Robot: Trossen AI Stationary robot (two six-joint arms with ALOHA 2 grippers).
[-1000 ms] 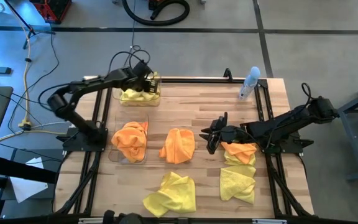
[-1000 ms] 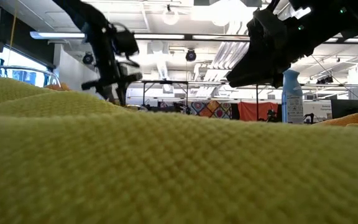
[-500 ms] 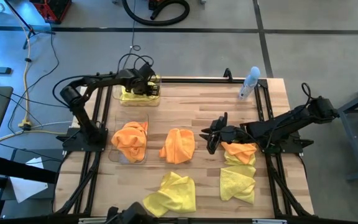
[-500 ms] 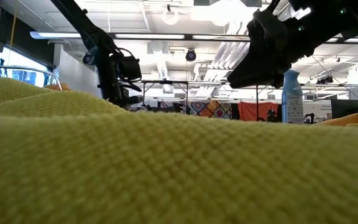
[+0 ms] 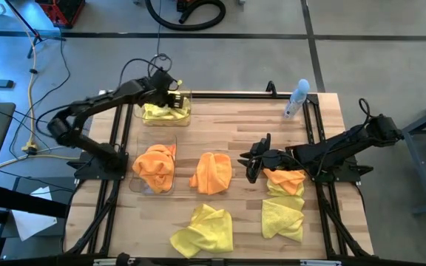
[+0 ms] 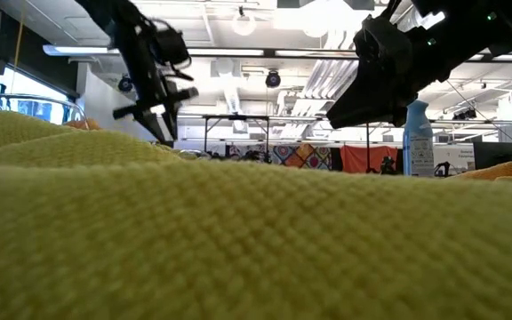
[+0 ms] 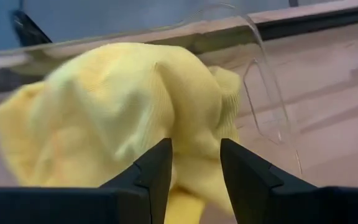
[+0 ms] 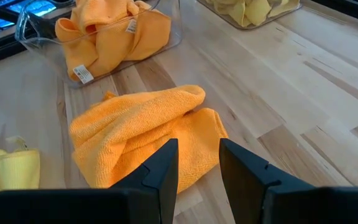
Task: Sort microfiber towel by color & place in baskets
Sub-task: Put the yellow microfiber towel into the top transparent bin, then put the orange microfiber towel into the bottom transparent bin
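**Towel sort: both end effectors empty, fingers narrowly parted**

High view: left end effector (image 5: 170, 87) hovers over the yellow-towel basket (image 5: 166, 112) at 11 o'clock of the table (image 5: 228, 125). Right end effector (image 5: 251, 164) sits at 3 o'clock beside a loose orange towel (image 5: 212, 172).

Left wrist view: fingers (image 7: 157, 171) narrowly apart, empty, above a yellow towel (image 7: 123, 112).

Right wrist view: fingers (image 8: 163, 168) narrowly apart, empty; orange-towel basket (image 8: 104, 31) beyond.

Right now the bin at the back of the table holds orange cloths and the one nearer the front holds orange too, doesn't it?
Not quite. The back bin holds yellow cloths, not orange; the high view shows this, and the left wrist view shows them close up. The nearer bin does hold orange cloths.
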